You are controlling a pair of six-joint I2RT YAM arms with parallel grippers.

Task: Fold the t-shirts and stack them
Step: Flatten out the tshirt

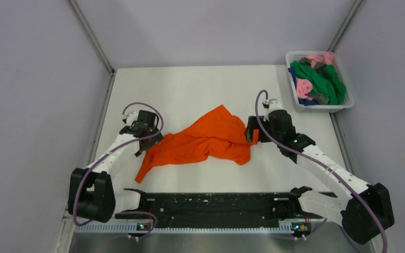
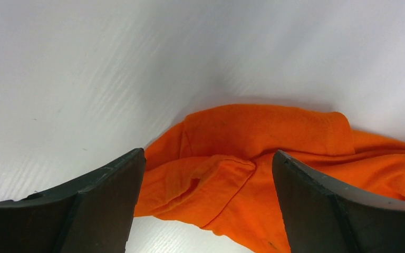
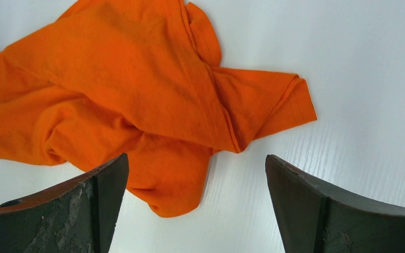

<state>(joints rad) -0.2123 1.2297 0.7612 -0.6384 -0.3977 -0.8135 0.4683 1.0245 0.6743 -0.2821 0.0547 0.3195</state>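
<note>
The orange t-shirt lies crumpled between the left gripper and right gripper, both spread wide and empty, apparently flanking it to pull it flat.

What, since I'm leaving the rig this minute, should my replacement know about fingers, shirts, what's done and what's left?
Left fingers: open, empty, at the left end of the orange shirt.
Right fingers: open, empty, at its right end.
Orange shirt: crumpled in the middle of the table, unfolded.
Other shirts: heaped in the basket, far right corner.
Done: nothing folded or stacked.
Left: flatten and fold the orange shirt, then the basket's shirts, stacking each.
</note>
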